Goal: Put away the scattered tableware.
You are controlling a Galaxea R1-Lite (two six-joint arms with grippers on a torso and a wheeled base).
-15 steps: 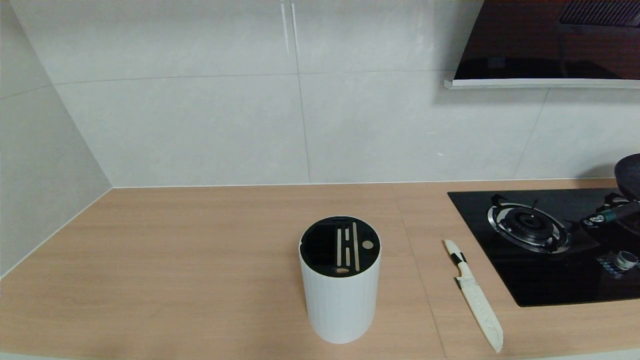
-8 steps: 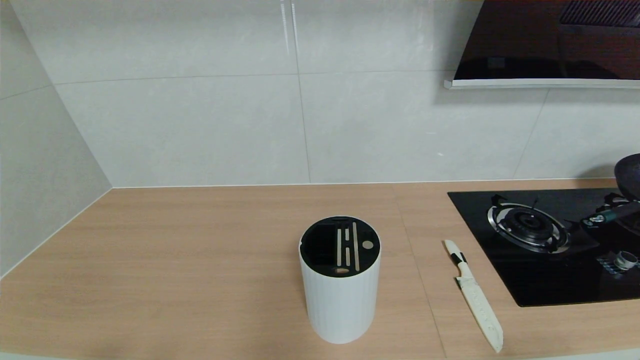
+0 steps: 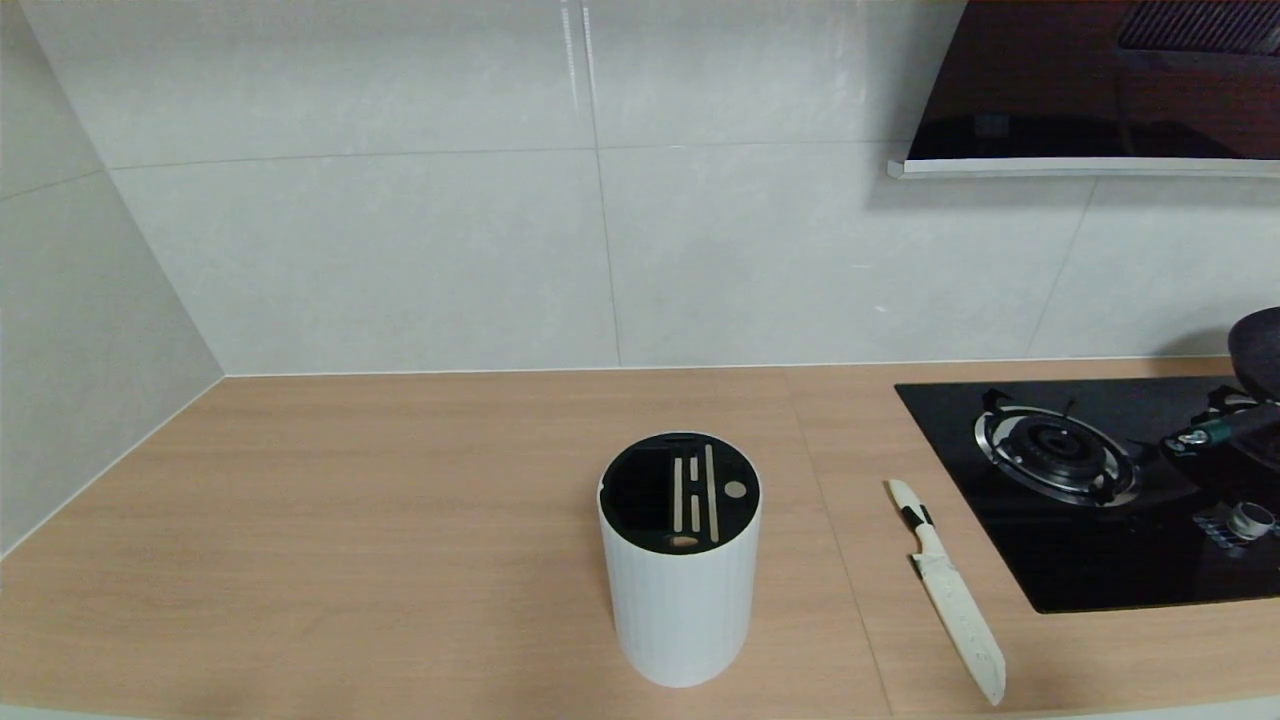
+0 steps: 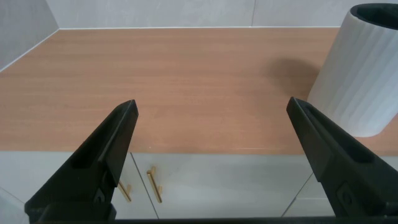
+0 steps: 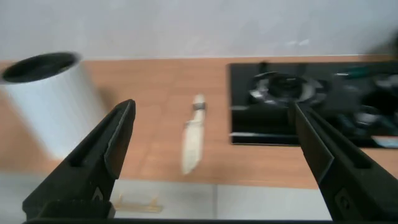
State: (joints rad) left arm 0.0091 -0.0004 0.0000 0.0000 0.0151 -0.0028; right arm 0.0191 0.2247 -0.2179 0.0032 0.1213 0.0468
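Knife, cream, flat on woodgrain counter | ribbed white holder | left gripper, right gripper: fingers wide

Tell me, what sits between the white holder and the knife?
Nothing: in the head view, just bare wooden counter, crossed by a thin seam, separates the white holder from the knife.

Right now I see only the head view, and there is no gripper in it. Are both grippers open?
Observer: The left gripper is open, low before the counter edge, near the holder.
Operator: And the right one?
Observer: The right gripper is open too; the knife lies ahead of it.
Operator: What is under the counter?
Observer: Cabinet doors with gold handles.
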